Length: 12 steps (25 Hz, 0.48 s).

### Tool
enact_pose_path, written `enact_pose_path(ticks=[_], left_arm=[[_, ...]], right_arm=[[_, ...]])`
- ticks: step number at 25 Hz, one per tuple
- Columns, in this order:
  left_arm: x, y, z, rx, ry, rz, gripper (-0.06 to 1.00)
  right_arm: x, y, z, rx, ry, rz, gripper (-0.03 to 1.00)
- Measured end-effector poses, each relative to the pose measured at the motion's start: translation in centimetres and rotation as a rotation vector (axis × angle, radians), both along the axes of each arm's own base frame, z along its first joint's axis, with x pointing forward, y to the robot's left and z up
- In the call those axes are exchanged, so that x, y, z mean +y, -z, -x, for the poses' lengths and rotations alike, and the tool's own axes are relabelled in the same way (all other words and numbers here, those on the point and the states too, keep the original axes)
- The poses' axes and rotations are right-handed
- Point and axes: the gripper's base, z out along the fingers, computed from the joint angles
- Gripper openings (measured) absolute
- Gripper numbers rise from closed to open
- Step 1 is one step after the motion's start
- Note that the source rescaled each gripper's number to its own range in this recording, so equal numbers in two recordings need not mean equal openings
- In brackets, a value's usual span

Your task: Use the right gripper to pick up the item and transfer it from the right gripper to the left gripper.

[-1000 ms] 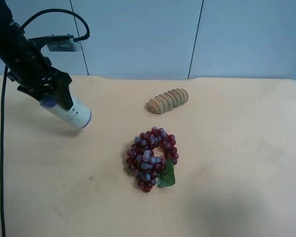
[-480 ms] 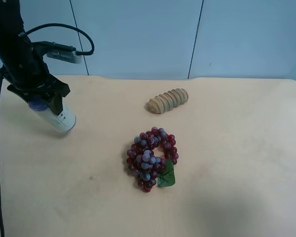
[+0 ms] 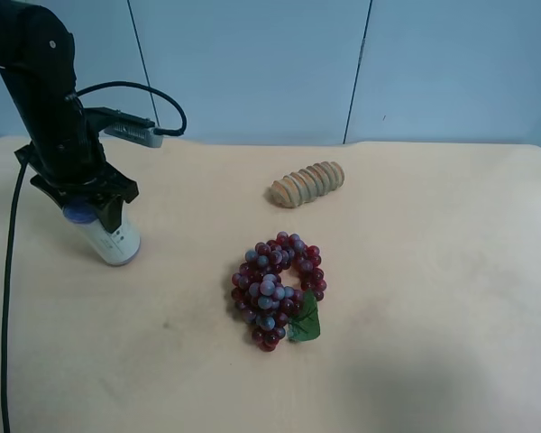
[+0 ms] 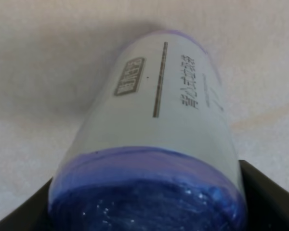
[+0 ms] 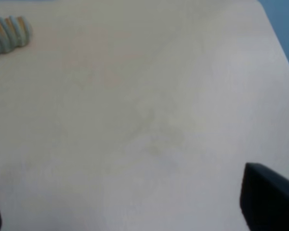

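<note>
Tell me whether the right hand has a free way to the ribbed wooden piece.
Probably yes. The ribbed wooden piece lies alone on bare table; the right wrist view shows nothing between. The hand looks open and empty.

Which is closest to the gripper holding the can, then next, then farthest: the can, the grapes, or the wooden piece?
In the high view, from the left gripper:
1. Can, in its grip.
2. Grapes, mid-table.
3. Wooden piece, farther back, slightly beyond the grapes.

Left gripper (image 3: pixel 88 206) pointing down, fingers (image 4: pixel 267 195) clamped; right gripper (image 5: pixel 135 211) fingers spread wide.
</note>
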Motion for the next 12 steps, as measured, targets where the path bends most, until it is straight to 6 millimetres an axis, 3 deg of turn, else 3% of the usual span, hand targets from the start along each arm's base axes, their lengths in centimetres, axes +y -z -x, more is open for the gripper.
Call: enact_pose_path(ticks=[12], left_arm=[[-0.04, 0.65, -0.21, 0.007, 0.0, -0.004, 0.0]], right_arm=[[0.0, 0.0, 0.0, 0.0, 0.0, 0.0, 1.0]])
